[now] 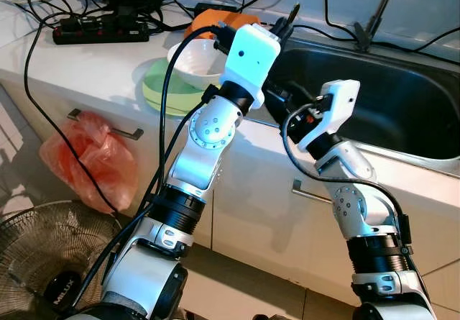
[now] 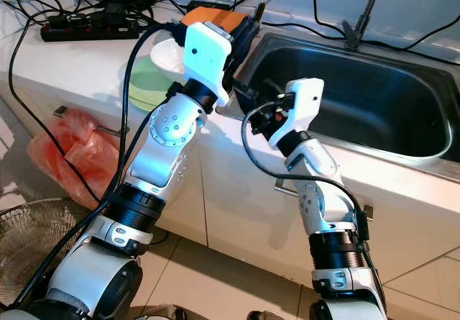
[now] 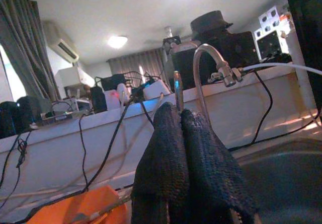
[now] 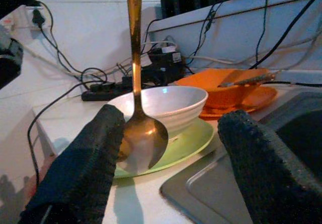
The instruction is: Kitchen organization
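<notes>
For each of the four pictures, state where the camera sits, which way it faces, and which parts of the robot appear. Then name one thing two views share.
Left eye view: on the head, looking down at the counter and sink; both white arms show.
Right eye view: beside it, same scene.
Left wrist view: along the left gripper, fingers together on a spoon, facing the tap.
Right wrist view: between the right gripper's spread fingers, facing the white bowl on the green plate.
Shared: both wrist views show the orange dish.
</notes>
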`<state>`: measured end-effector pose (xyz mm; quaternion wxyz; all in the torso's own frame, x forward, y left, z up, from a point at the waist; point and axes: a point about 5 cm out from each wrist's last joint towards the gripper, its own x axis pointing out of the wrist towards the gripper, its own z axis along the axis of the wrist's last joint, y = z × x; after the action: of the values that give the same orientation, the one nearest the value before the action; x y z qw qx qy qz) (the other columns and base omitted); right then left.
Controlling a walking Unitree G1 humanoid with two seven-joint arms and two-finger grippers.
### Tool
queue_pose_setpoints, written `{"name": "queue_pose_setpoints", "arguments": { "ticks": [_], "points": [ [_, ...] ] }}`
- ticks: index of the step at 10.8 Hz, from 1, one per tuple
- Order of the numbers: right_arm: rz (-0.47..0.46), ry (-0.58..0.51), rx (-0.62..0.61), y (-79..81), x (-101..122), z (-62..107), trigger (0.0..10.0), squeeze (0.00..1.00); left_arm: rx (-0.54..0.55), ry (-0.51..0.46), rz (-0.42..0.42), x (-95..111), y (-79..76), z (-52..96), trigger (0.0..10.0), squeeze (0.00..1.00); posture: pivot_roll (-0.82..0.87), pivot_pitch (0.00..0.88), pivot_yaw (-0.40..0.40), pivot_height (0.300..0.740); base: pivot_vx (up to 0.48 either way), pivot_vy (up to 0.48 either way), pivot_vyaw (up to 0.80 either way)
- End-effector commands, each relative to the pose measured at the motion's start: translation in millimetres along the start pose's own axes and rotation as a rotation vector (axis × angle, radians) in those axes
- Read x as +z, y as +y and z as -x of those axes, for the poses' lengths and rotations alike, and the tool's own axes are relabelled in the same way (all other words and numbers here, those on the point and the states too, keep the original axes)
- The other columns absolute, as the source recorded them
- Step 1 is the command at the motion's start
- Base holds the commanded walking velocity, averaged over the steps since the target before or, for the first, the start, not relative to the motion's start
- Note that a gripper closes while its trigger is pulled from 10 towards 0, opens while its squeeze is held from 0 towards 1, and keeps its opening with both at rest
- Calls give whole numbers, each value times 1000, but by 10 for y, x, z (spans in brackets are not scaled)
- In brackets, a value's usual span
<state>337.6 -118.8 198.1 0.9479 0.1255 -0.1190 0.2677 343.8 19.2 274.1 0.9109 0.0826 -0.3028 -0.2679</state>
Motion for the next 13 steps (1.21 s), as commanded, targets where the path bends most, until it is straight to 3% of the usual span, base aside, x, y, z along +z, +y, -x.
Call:
{"name": "queue_pose_setpoints", "arguments": {
  "ticks": [1,2,3,4,13],
  "points": [
    [11,-28,-7,-11,72,-33,10000,0,-20,-9,6,32,-45,-7,10000,0,-13,86,-38,740,0,0,0],
    [4,-27,-14,-14,68,-36,10000,1000,-29,-6,11,29,-67,-9,10000,0,-12,87,-37,740,0,0,0],
    [1,-30,-18,-12,66,-45,10000,1000,-48,0,22,26,-116,-10,10000,0,-13,88,-36,740,0,0,0],
    [3,-34,-19,-4,69,-56,10000,0,-61,2,35,27,-167,-10,10000,0,-12,89,-37,740,0,0,0],
    [-5,-58,-40,-12,100,-87,10000,0,-102,6,56,50,-253,-16,10000,0,-7,90,-40,740,0,0,0]
  ]
}}
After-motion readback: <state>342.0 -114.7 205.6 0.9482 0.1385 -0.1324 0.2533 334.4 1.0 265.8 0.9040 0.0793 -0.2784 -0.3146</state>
